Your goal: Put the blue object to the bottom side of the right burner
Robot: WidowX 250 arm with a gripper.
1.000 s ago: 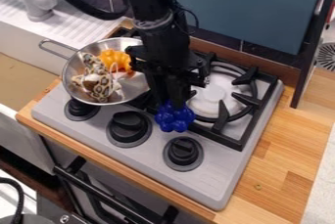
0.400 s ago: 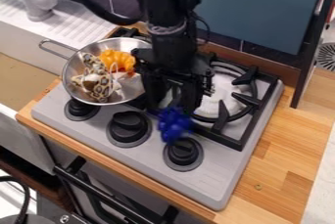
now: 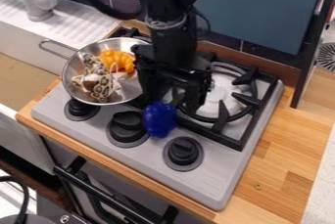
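The black gripper (image 3: pixel 173 103) hangs over the front left part of the right burner (image 3: pixel 224 91), its two fingers spread apart with a gap between them. Just below the left finger, the blue object (image 3: pixel 159 120) lies at the front edge of the grate, between the middle and right knobs and slightly behind them. Its upper end is close to that finger; whether they touch I cannot tell. The arm covers the left part of the burner.
A metal pan (image 3: pixel 73 70) on the left holds an orange object (image 3: pixel 118 59) and a leopard-patterned item (image 3: pixel 103 88). Three black knobs line the stove's front, among them the middle one (image 3: pixel 128 126) and the right one (image 3: pixel 184 151). A blue-grey panel (image 3: pixel 255 12) stands behind.
The gripper has opened from around the blue object and stands a little to the right of where it was. The blue object has dropped and shifted left, tilting over.
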